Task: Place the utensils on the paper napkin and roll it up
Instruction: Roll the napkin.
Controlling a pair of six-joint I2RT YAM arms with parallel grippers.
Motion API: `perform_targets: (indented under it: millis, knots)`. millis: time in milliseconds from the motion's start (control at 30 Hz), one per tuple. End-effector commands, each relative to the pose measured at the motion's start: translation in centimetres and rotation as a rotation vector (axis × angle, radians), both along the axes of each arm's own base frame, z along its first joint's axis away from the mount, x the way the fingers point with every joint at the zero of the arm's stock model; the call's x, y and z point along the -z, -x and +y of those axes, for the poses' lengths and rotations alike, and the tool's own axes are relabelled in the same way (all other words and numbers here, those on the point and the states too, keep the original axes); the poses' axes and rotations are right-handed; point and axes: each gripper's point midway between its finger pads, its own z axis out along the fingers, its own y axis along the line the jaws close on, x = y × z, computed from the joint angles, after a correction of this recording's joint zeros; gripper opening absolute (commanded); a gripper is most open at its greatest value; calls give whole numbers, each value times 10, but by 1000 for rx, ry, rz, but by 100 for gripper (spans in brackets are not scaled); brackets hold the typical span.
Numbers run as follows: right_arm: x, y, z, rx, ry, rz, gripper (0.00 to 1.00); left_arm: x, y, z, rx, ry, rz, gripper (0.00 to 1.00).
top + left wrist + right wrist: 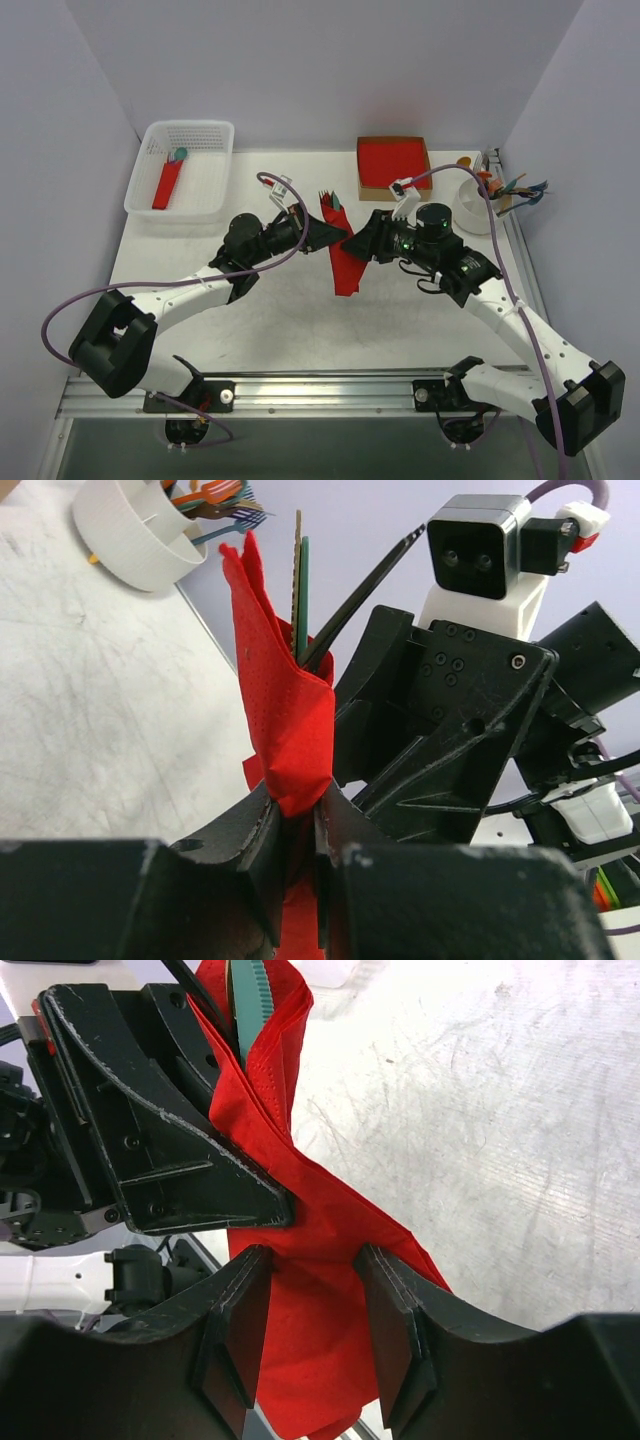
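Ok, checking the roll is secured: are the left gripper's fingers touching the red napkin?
Touching. The left wrist view shows the fingers of the left gripper pinching the paper napkin between them.

scuffed white table [280,310], four things across it.
white basket [140,190] at the far left corner, red stack [393,160] with a cardboard rim at far centre, white cup [470,212] far right; paper napkin [343,265] mid-table, contact with the surface unclear.
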Motion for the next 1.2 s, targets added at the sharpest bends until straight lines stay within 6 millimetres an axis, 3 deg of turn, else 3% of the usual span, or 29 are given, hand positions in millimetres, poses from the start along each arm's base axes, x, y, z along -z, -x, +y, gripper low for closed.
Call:
perform_targets:
  millis: [0, 367, 567, 867, 1167]
  knots:
    - [-12, 8, 1, -22, -33, -29, 42, -48, 9, 4, 36, 133, -119, 11]
    - [-11, 14, -7, -10, -18, -34, 48, -52, 11, 6, 35, 140, -129, 11]
    - [-6, 16, -6, -19, -21, -26, 47, -56, 12, 5, 41, 148, -131, 11]
    - [-18, 18, -4, -56, -58, -53, 46, -62, 18, 4, 79, 180, -126, 11]
    - [-37, 27, 3, -130, -144, -85, 38, -68, 25, 6, 103, 201, -132, 11]
